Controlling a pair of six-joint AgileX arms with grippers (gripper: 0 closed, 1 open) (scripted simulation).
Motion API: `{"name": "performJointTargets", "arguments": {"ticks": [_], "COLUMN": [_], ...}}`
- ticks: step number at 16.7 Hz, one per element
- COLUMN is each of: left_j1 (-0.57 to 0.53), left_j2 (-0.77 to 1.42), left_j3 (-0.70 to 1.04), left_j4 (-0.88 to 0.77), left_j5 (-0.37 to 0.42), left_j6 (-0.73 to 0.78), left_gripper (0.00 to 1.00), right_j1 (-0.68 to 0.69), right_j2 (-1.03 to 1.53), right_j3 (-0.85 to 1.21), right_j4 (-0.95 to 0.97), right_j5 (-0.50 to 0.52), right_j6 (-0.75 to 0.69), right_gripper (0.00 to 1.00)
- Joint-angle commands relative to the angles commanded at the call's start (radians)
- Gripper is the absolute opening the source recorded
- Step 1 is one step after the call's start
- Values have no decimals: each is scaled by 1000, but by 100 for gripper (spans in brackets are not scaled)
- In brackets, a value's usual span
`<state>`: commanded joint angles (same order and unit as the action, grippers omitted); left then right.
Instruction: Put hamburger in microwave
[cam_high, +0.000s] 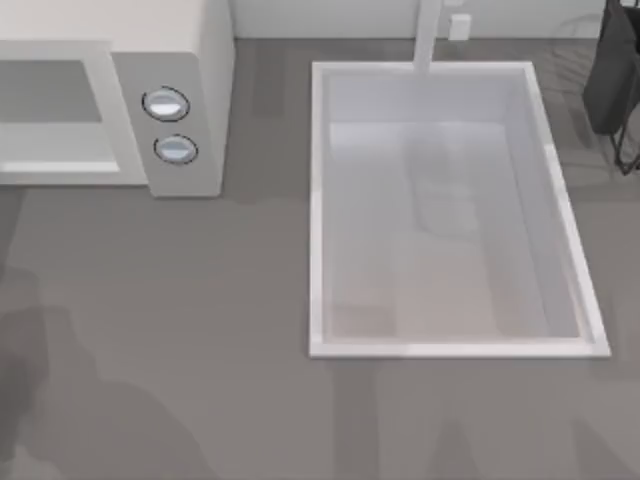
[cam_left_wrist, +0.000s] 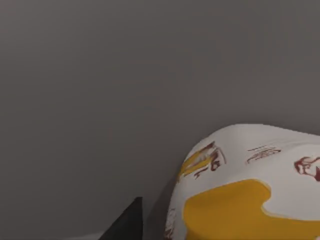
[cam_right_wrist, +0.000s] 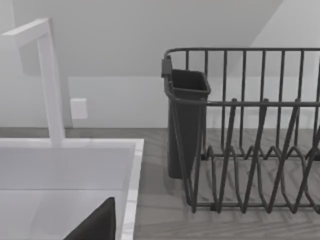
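Left wrist view: the hamburger (cam_left_wrist: 250, 185) sits right up against the camera on the grey worktop (cam_left_wrist: 125, 75), wrapper white with yellow and brown print. One dark finger (cam_left_wrist: 125, 225) of the left arm pokes in just beside it, apart from it as far as can be seen. Second finger isn't visible, so jaw state on the left: can't tell; nothing confirms a grasp.

Handling, as a judgement: looks light, soft and rounded, so it will squash under a hard pinch and may roll. Best to take it across the widest part, low on the sides, with a gentle close.

Right wrist view: one dark finger (cam_right_wrist: 95, 225) of the right arm over the sink (cam_right_wrist: 65, 170), faucet (cam_right_wrist: 50, 80) behind it, dish rack (cam_right_wrist: 245, 135) with its dark cup beside the sink. Jaw state there: can't tell either. Reads as parked.

Top view, farther out: the microwave (cam_high: 180, 60) at the worktop's left rear corner, door open on a grey cavity, two knobs (cam_high: 166, 104) on the panel. Sink fills the middle-right.
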<state>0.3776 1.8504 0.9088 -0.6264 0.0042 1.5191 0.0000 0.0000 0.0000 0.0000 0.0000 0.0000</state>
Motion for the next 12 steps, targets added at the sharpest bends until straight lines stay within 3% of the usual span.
{"name": "performJointTargets", "arguments": {"ticks": [7, 12], "left_j1": [0, 0], "left_j2": [0, 0], "left_j3": [0, 0], "left_j4": [0, 0], "left_j5": [0, 0], "left_j6": [0, 0], "left_gripper": [2, 0], "right_j1": [0, 0], "right_j2": [0, 0], "right_j3": [0, 0], "right_j4": [0, 0], "right_j5": [0, 0], "right_j6": [0, 0], "right_gripper": [100, 100]}}
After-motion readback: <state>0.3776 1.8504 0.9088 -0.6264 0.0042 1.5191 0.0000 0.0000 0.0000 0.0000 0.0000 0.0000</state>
